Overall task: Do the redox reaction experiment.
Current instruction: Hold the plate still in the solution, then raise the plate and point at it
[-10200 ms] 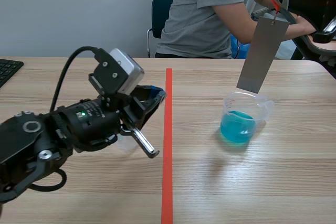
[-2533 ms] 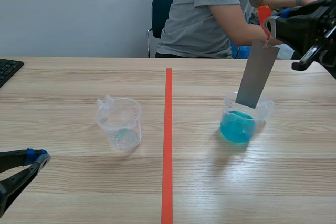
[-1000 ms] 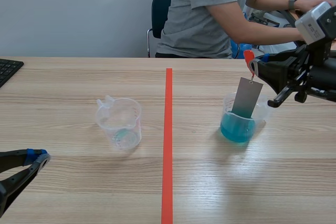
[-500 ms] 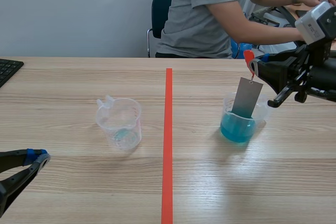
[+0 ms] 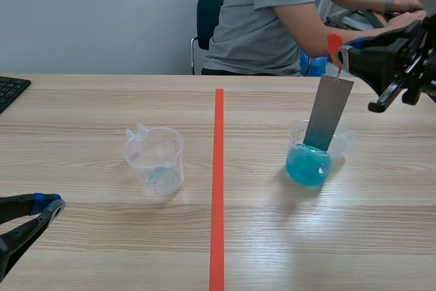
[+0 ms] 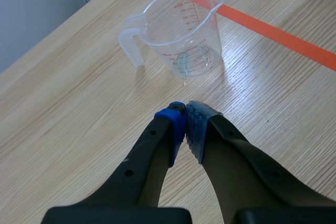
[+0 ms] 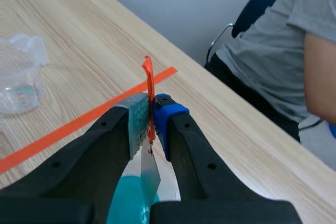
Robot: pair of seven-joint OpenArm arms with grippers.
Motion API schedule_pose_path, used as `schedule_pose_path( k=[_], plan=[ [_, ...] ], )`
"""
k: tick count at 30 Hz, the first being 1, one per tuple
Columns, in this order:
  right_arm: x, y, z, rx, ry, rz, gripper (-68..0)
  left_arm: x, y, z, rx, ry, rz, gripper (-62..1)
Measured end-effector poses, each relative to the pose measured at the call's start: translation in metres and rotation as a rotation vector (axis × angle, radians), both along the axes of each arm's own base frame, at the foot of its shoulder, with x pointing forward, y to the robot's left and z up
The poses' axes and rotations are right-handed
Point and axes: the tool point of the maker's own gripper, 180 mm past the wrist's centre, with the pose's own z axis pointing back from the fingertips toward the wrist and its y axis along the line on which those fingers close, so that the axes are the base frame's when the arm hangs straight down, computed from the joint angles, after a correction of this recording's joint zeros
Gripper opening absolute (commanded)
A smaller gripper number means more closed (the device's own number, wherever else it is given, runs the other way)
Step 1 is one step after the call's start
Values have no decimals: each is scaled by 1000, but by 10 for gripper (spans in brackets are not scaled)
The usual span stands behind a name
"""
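On the wooden table (image 5: 102,100) stand a nearly empty beaker (image 5: 157,161) and a blue-liquid beaker (image 5: 306,168). The left gripper (image 6: 186,124), closed on nothing, lies near the empty one. The right gripper (image 5: 347,52) clamps an orange-red tag (image 5: 334,42) whose grey metal strip (image 5: 327,114) hangs into the blue one.

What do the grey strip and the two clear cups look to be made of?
The flat grey rectangular strip: probably sheet metal, matte, with a dull even sheen, hanging straight. The clear handled measuring cup: transparent moulded plastic, glossy, red printed graduations. The clear cup holding blue liquid: seemingly the same see-through plastic.
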Motion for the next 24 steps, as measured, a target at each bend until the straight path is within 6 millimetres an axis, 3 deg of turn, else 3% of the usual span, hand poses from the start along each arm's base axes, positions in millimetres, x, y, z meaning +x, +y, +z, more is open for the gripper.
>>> schedule_pose_path(
  k=[7,16,24],
  plan=[
    [-6,7,31,11,-29,49,-669,0,0,0,0,0,0,-591],
    [-14,9,56,9,-27,87,-669,0,0,0,0,0,0,-591],
    [-12,-3,91,16,-84,48,-669,0,0,0,0,0,0,-591]
  ],
)
